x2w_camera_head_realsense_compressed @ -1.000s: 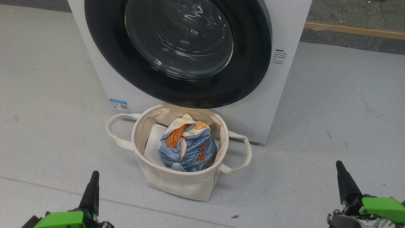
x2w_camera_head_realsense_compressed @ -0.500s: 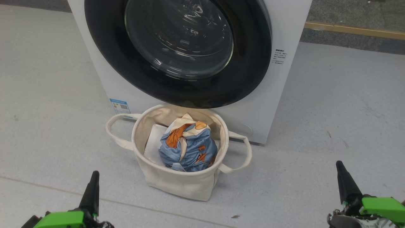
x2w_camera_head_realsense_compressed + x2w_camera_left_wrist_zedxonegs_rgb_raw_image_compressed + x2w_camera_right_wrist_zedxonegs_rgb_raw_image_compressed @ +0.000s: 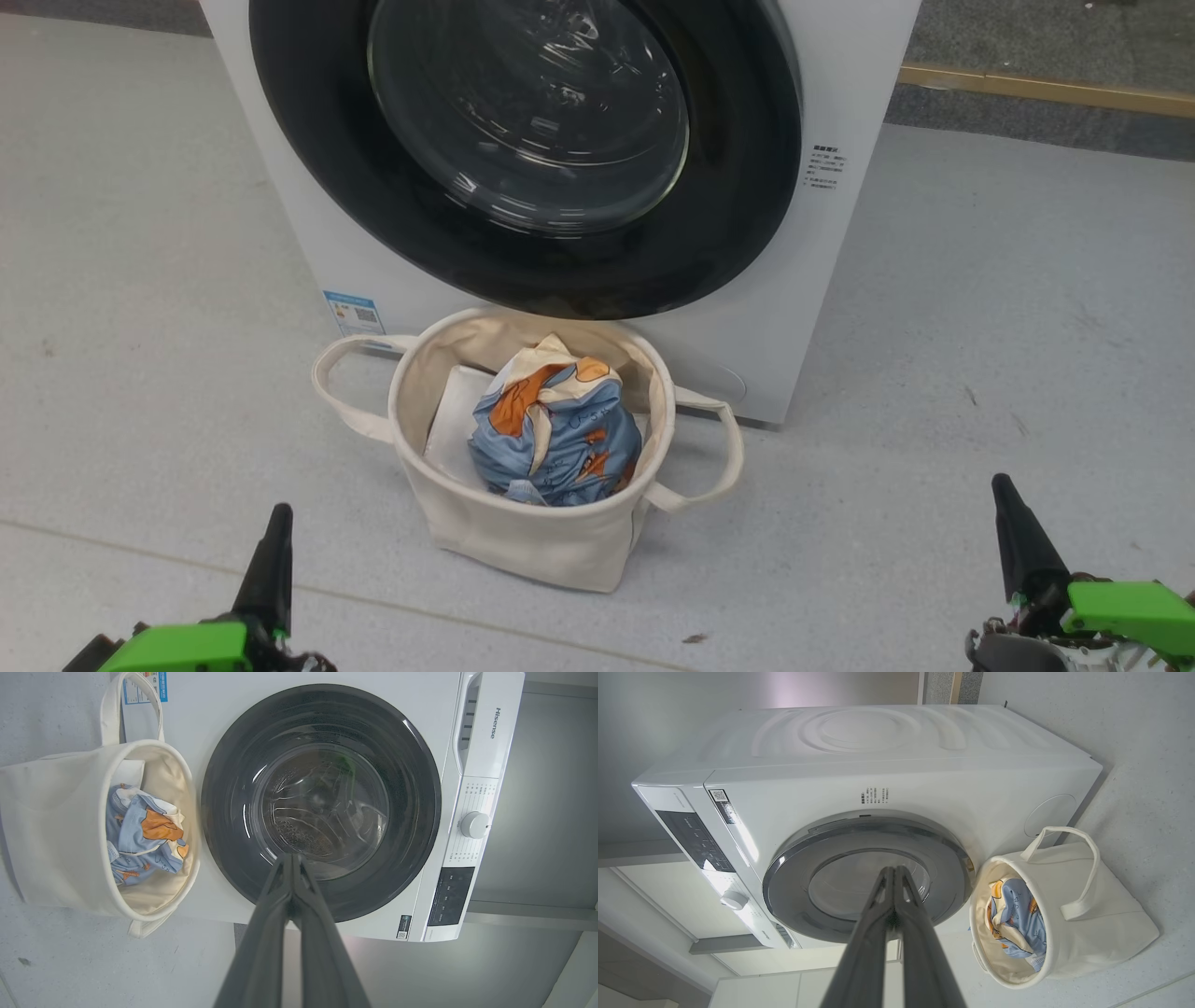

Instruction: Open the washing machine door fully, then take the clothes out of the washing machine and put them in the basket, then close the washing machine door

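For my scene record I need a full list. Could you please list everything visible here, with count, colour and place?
floor: 1, grey, under everything
machine: 1, white, on the floor
door: 1, black rim, clear glass, machine's front, shut
label: 1, blue, low on machine's front
knob: 1, white, machine's panel
basket: 1, cream, on floor before machine
clothes: 1 bundle, blue, orange and cream, in basket
sheet: 1, white, in basket beside clothes
left end effector: 1, dark, shut, empty, head view's lower left
right end effector: 1, dark, shut, empty, head view's lower right
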Tool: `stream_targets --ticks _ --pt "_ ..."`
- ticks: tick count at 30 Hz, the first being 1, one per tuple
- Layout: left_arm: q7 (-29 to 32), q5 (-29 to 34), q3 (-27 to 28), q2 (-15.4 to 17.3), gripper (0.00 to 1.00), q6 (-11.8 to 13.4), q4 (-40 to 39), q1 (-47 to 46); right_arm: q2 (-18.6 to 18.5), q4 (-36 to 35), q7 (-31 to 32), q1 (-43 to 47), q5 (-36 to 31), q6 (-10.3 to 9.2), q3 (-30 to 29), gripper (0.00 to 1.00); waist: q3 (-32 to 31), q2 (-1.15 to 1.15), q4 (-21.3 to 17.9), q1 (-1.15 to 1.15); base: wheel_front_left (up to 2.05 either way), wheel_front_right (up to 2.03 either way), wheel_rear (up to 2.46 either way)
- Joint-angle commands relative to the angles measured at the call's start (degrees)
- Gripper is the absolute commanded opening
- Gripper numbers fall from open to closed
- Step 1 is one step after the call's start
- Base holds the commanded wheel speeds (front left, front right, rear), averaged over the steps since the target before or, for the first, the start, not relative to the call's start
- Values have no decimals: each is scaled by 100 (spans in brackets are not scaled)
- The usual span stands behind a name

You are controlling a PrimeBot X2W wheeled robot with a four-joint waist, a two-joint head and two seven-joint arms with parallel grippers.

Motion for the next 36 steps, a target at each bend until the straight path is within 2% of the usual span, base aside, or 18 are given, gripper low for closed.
stream_targets --ticks 1,36 --pt "22 40 197 35 0 -41 -204 -136 -22 -175 34 -283 -29 1 91 0 0 0 0 0 0 0 0" --pt "37 56 216 21 0 -41 -203 -138 -8 -174 50 -285 -45 1 72 0 0 0 0 0 0 0 0"
